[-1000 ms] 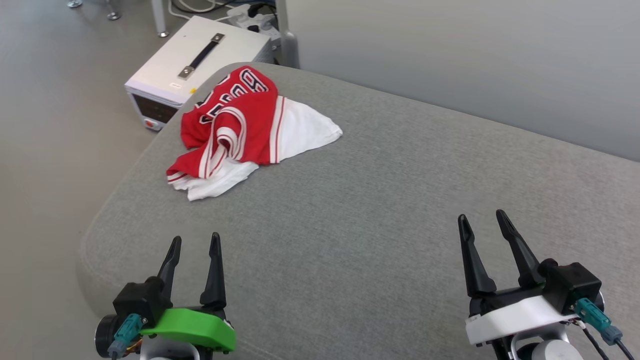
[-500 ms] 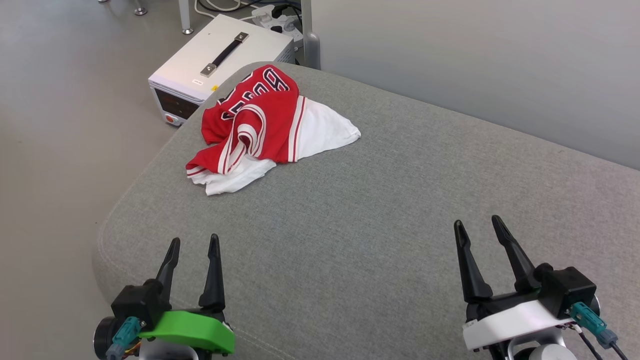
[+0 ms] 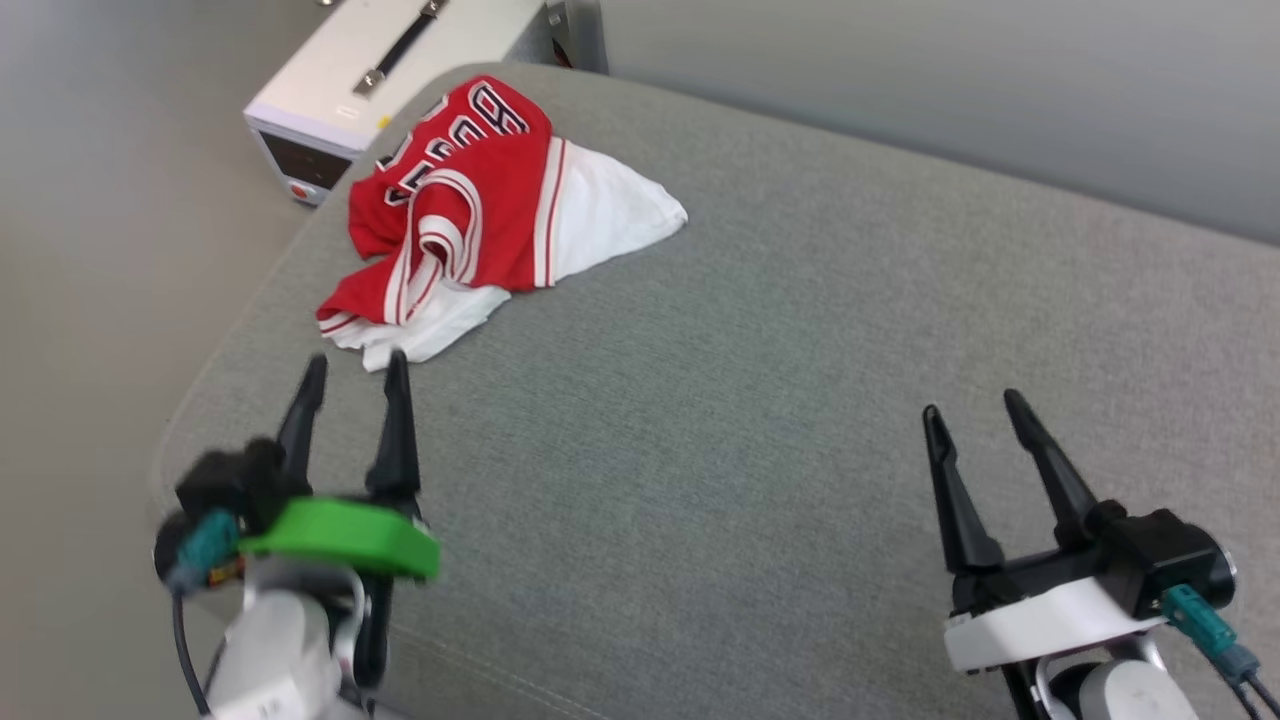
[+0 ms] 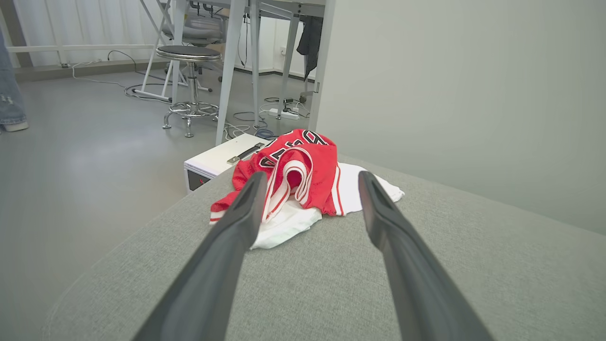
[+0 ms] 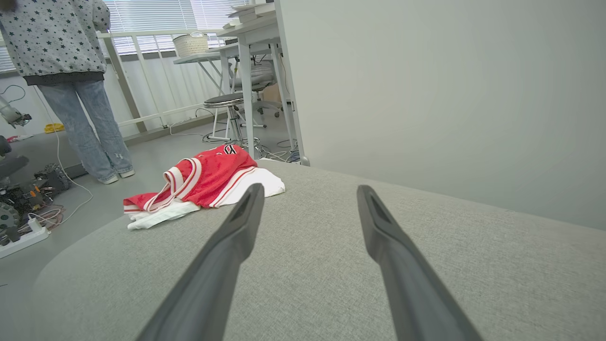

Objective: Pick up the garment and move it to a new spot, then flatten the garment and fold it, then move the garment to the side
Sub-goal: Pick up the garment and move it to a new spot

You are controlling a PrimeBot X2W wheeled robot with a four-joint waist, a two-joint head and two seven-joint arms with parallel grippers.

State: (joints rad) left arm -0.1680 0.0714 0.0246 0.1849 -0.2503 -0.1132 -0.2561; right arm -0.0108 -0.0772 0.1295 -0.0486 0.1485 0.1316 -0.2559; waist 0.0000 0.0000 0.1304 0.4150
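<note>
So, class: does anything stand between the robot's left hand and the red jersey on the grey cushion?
Nothing visible does. The open left hand points at the crumpled jersey, and only bare cushion lies between them.

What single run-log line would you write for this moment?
stage: pre-grasp | garment: crumpled, untouched | left gripper: open, near garment | right gripper: open, empty

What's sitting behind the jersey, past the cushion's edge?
A white box with a black handle stands on the floor behind the garment. The grey cushion covers part of it.
</note>
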